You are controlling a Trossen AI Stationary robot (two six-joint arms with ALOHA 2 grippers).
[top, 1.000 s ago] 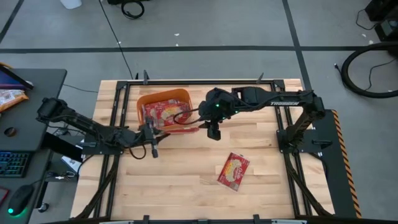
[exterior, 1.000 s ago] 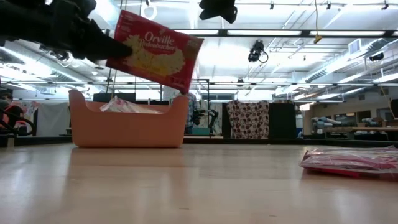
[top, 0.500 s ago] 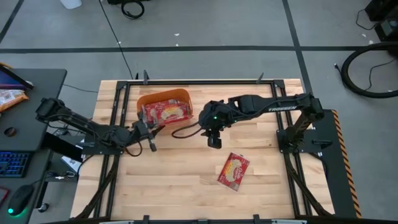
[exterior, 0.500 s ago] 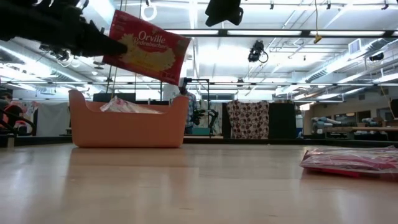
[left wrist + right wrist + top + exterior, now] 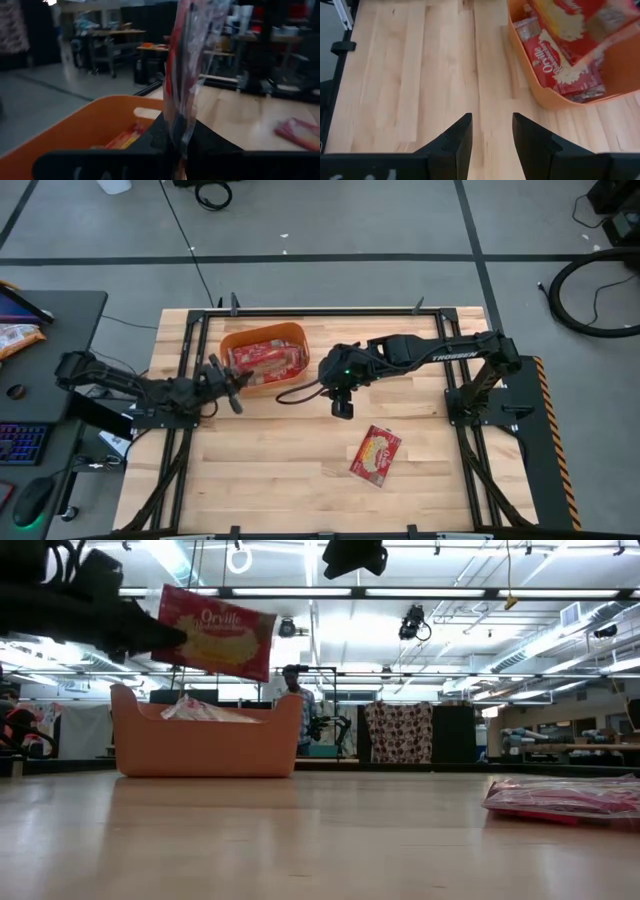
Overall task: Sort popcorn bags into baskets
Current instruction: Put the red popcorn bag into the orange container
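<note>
My left gripper (image 5: 230, 377) is shut on a red popcorn bag (image 5: 212, 632) and holds it in the air over the orange basket (image 5: 262, 332). In the left wrist view this bag (image 5: 187, 70) shows edge-on above the basket (image 5: 85, 127). Several more bags (image 5: 565, 65) lie inside the basket. Another bag (image 5: 375, 454) lies flat on the table toward the near right. My right gripper (image 5: 343, 406) hangs open above bare wood, right of the basket; its fingers (image 5: 455, 140) hold nothing. My left gripper pinches the bag between its two fingers at one short end (image 5: 172, 635), coming level from the table's left. The bag stands on edge between the fingers (image 5: 176, 132) and is lifted clear above the basket, with its free end tilted slightly down.
A black metal frame (image 5: 320, 312) runs round the table's edges. A dark cable (image 5: 295, 392) lies between the basket and my right arm. Bare wood spreads across the table's near half around the lone bag (image 5: 565, 797). A person (image 5: 293, 690) stands in the room behind.
My left gripper has moved toward the table's far-left, carrying the bag from beside the basket's near wall to above the basket; the bag has dropped a little and tipped flatter. My right gripper has drawn back slightly toward the near edge.
</note>
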